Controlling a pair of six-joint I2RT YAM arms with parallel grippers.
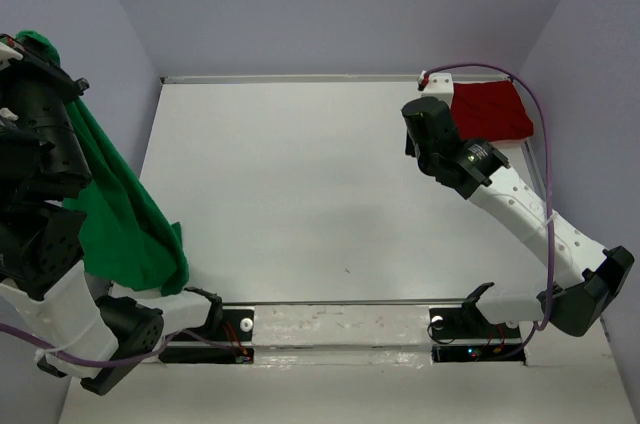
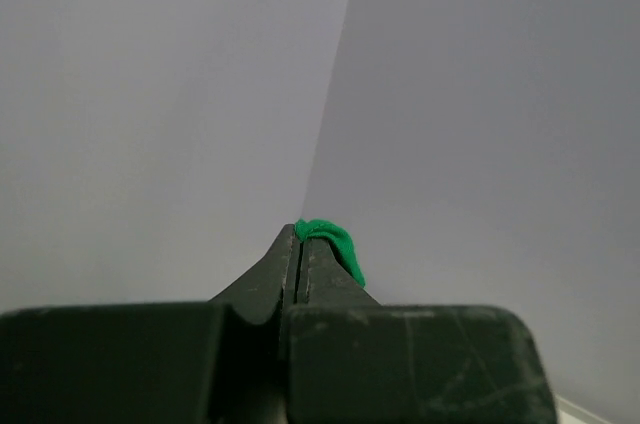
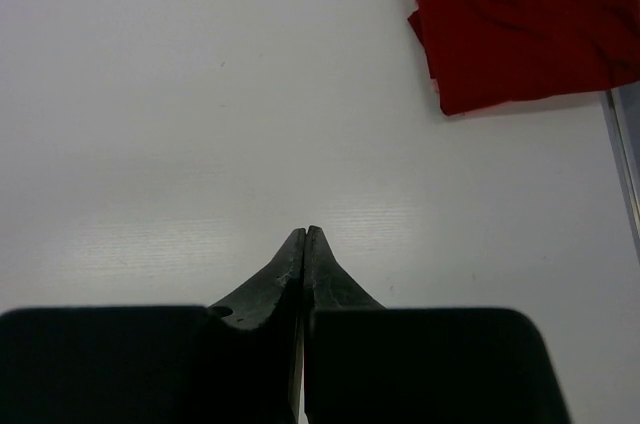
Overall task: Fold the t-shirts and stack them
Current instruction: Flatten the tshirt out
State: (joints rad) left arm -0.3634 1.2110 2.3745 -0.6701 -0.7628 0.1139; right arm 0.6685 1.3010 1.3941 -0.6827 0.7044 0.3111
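Pinching the green t-shirt (image 1: 120, 214) aloft is the left pincer (image 2: 300, 236); the right pincer (image 3: 305, 234), pressed together, hovers near the red t-shirt (image 3: 520, 19).

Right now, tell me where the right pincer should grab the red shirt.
Its near-left corner, approached from the table's open middle: the red shirt lies folded flat by the right edge, and that corner points toward the shut right pincer.

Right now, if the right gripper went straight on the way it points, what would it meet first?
Probably the bare white table ahead of the right gripper. The dark red t-shirt lies off to the right of that line; depth is hard to judge.
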